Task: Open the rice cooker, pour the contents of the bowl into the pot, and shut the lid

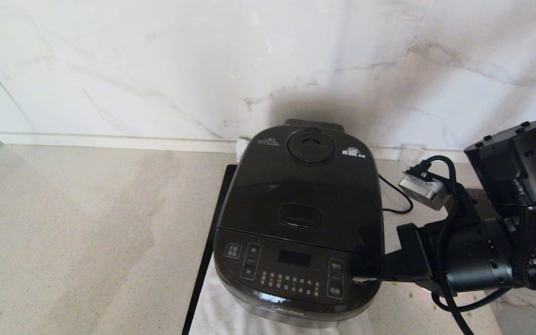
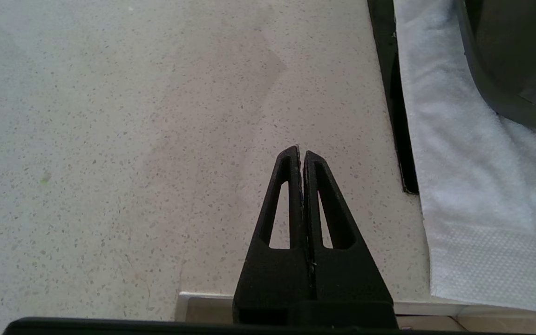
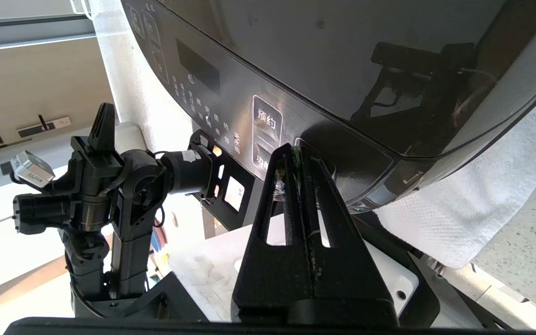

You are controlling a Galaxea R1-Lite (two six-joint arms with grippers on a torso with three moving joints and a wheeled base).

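Glossy black, the rice cooker sits with the lid down. The right gripper, pinched shut and empty, is at the cooker's front right corner. No bowl in sight, so I'd judge pouring done, or nothing begun. The left gripper is parked, shut, left of the cooker.

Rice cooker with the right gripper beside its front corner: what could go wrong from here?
1. The right gripper is shut, its tips at the button panel rather than the release button; it might press a function key.
2. The rice cooker sits on a white towel; a sideways push could slide it.
3. The lid is down and no bowl is visible, so task progress cannot be confirmed.

The left gripper is parked, shut, over the counter.
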